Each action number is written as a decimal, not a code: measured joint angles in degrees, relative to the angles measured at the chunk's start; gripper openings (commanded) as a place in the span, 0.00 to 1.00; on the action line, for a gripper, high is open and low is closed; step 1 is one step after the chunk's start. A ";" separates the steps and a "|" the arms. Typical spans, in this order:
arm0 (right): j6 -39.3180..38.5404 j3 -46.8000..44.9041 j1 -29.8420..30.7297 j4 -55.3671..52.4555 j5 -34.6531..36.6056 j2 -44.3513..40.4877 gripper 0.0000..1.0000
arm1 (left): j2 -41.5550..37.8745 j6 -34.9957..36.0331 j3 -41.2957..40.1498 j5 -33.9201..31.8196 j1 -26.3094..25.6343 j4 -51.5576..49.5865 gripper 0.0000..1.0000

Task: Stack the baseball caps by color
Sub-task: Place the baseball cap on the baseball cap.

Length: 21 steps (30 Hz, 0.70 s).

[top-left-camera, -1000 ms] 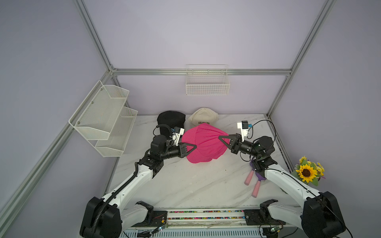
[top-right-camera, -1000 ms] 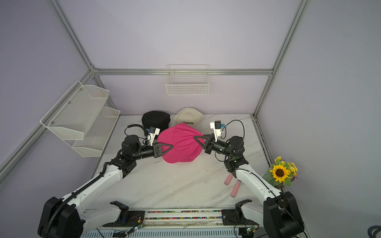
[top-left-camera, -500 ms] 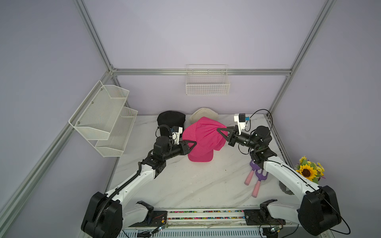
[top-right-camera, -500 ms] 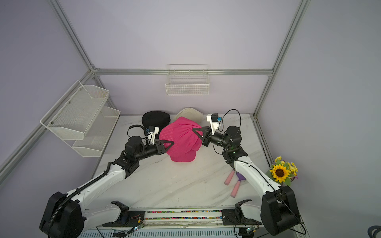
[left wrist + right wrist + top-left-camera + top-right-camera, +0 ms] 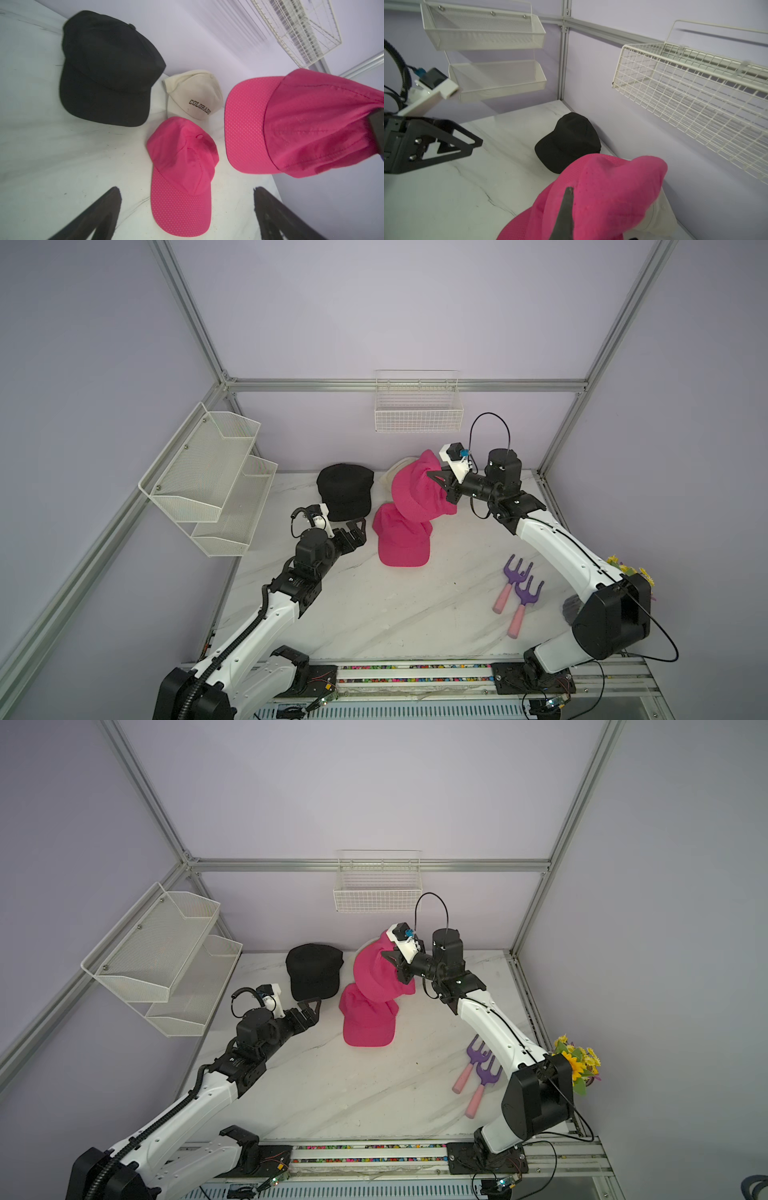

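Marble table (image 5: 374, 614), lilac walls (image 5: 374, 323). Black cap (image 5: 344, 491) — at the back, crown up, possibly more than one stacked; layers not distinguishable. Cream cap (image 5: 195, 95), lettered COLORADO, against the back wall just beside the black one, largely hidden in both top views. Flat pink cap (image 5: 401, 539) on the table, brim toward the front, near the cream cap. Lifted pink cap (image 5: 415, 493) — off the table, hanging above the flat one, crown pinched in the right gripper (image 5: 434, 481), jaws closed on the fabric. Left gripper (image 5: 356, 531): jaws wide, holding nothing, beside the flat pink cap, near the black brim. Two rakes (image 5: 517, 589) near the right arm
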 measured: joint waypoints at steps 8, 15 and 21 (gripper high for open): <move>-18.67 3.78 2.49 -10.14 -2.67 0.90 0.00 | 0.04 0.90 -1.79 -4.26 0.83 -1.99 1.00; -32.13 6.64 3.39 -18.49 -8.59 4.63 0.00 | 2.08 1.27 -1.97 -5.11 2.73 -2.23 1.00; -39.34 9.70 4.98 -25.90 -8.37 10.10 0.00 | 6.71 1.14 -1.11 -3.02 4.00 -2.40 1.00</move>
